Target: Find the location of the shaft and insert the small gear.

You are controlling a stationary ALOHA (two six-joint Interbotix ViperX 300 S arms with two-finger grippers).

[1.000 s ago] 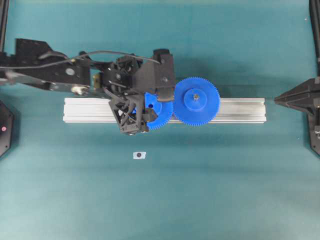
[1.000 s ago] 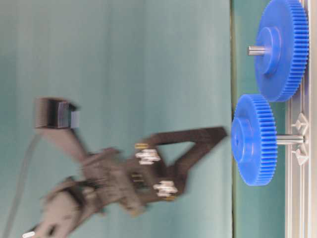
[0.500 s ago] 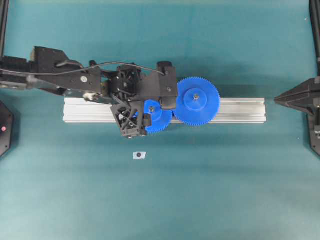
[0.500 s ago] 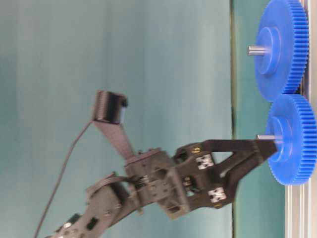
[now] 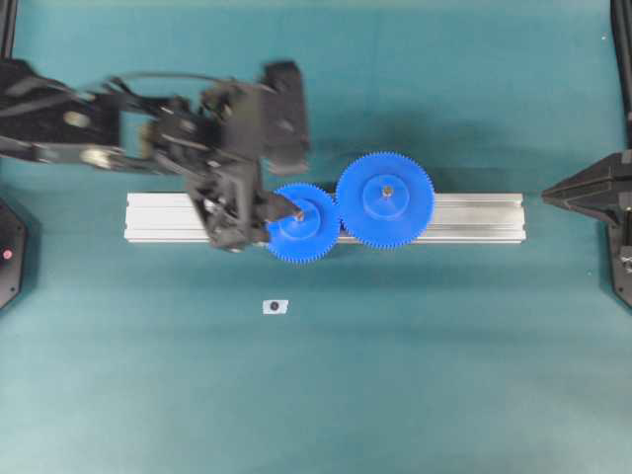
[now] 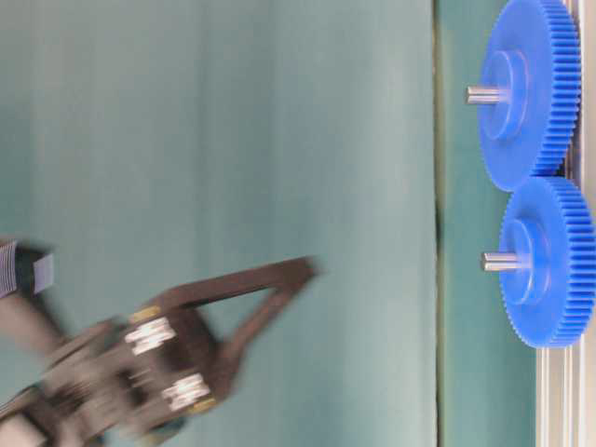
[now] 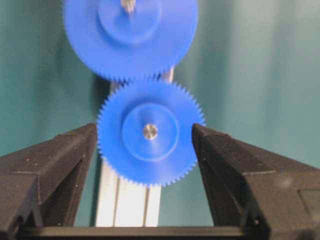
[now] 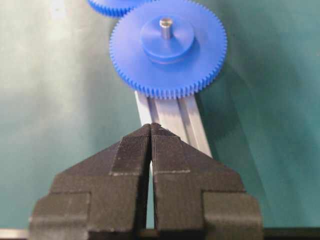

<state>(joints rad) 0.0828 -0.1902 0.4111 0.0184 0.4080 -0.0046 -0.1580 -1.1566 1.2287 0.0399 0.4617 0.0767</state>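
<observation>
Small gear (image 7: 150,132) seated on the shaft (image 7: 150,131), meshing at 12 o'clock; my left tool (image 7: 145,150), released, should lift straight clear.

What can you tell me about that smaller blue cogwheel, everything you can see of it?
The small gear is a blue, plastic-looking disc with fine teeth all round and a raised round hub. It lies flat on the rail, with a silvery shaft poking up through its centre hole. Its teeth meet those of the big gear beside it. The open left pincer has a finger on either side of it, neither touching.
</observation>
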